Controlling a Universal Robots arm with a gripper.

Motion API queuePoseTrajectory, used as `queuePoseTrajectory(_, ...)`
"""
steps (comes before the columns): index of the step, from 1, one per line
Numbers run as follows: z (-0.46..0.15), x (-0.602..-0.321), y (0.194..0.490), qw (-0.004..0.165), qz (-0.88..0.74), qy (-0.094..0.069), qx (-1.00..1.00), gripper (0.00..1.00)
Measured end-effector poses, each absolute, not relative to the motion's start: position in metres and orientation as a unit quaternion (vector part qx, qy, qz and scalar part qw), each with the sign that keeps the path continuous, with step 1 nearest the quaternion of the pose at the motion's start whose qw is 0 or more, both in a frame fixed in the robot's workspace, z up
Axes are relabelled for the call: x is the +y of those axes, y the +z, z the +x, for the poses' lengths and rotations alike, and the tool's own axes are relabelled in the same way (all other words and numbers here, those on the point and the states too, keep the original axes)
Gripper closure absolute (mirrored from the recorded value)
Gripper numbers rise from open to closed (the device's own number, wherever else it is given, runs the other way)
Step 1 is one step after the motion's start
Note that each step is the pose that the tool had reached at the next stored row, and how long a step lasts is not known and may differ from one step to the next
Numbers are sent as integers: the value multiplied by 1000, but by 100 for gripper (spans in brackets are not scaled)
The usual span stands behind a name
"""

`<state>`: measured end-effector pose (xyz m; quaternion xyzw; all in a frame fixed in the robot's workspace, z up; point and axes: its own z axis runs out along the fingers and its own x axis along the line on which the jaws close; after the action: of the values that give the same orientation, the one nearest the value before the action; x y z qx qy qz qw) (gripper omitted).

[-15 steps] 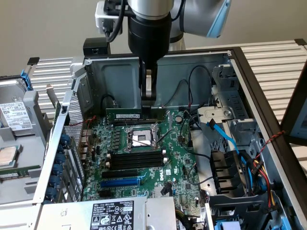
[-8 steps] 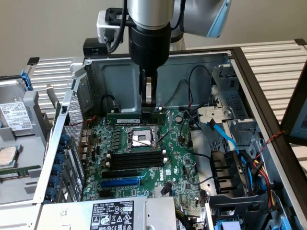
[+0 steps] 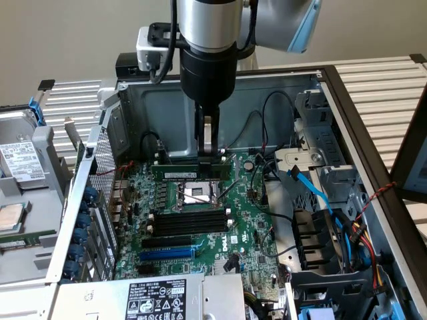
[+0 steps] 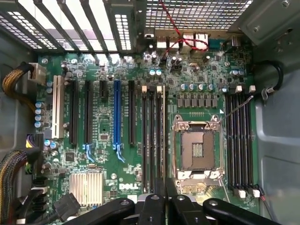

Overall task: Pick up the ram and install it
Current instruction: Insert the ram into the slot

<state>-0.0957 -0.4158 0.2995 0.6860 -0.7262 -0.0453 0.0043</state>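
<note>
The ram (image 3: 190, 173), a narrow green stick with a white sticker, hangs level above the motherboard (image 3: 247, 230) inside the open computer case. My gripper (image 3: 209, 157) comes straight down from above and is shut on the ram's top edge near its middle. The stick floats over the far side of the CPU socket (image 3: 197, 194), behind the black memory slots (image 3: 190, 222). In the wrist view the ram (image 4: 164, 140) shows edge-on as a thin line running out from between my fingertips (image 4: 165, 206), beside the black memory slots (image 4: 151, 136).
A blue expansion slot (image 3: 167, 253) lies in front of the memory slots. Cables and a drive cage (image 3: 320, 200) crowd the exterior view's right. The case wall (image 3: 87, 200) rises on the exterior view's left. A second bank of slots (image 4: 239, 136) sits beyond the socket (image 4: 197, 150).
</note>
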Motion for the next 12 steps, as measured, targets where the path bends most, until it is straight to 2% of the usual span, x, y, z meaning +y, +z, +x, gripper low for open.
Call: queuePoseTrajectory(12, -98, -416, 286, 11, 685, -28, -728, 87)
